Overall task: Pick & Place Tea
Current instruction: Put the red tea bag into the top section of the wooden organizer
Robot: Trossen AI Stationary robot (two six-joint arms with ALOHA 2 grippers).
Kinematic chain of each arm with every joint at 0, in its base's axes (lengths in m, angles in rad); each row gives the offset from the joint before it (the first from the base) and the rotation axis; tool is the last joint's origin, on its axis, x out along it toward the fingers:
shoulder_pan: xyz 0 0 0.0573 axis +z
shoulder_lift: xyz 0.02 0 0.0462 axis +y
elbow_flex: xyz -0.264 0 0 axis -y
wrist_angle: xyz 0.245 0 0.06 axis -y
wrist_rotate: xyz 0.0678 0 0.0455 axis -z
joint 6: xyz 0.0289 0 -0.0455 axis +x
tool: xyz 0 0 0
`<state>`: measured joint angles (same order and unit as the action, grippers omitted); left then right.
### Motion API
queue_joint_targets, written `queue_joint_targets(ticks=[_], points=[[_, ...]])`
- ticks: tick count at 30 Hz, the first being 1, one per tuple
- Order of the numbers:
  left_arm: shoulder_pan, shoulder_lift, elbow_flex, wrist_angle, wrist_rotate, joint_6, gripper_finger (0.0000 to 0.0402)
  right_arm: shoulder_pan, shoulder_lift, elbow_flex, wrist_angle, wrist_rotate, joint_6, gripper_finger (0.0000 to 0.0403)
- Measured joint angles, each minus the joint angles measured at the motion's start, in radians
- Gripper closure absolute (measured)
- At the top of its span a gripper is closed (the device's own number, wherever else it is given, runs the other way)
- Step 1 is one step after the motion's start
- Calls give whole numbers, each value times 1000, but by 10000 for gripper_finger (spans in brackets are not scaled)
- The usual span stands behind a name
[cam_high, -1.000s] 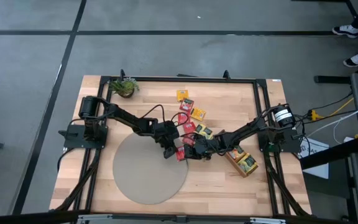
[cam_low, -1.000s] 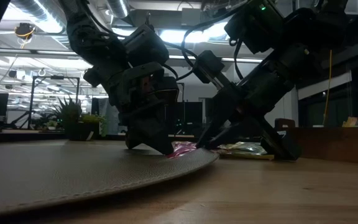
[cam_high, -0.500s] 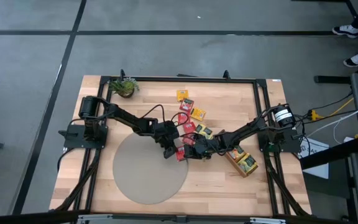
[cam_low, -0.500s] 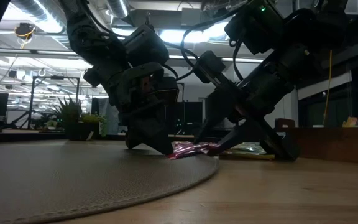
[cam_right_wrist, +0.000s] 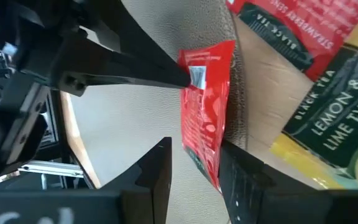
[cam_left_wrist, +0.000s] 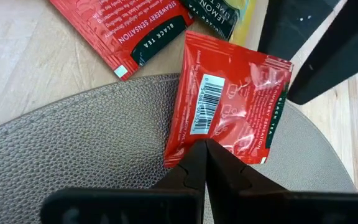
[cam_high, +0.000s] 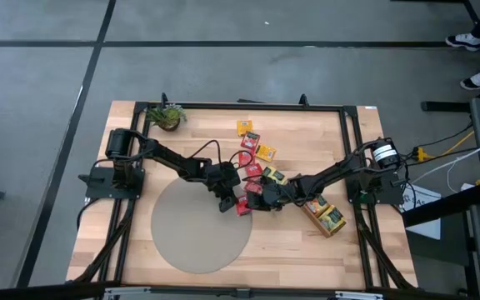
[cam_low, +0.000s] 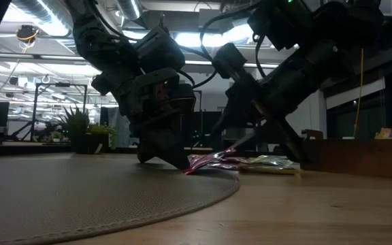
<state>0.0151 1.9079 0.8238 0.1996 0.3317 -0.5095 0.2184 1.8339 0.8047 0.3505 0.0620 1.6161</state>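
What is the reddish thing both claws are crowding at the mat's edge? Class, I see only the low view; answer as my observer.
Observer: A red tea sachet with a barcode; the left wrist view shows it lying partly on the grey mat.
Operator: Which claw holds it?
Observer: The left claw is shut, pinching one edge of it.
Operator: And the right one?
Observer: The right claw is open, its fingers on either side of the sachet's other end and not closed on it.
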Motion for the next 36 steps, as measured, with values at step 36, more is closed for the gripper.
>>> queue_joint_targets(ticks=[36], points=[[82, -203, -6, -135, 178, 142, 348, 0, -18, 3, 14, -19, -55, 399]])
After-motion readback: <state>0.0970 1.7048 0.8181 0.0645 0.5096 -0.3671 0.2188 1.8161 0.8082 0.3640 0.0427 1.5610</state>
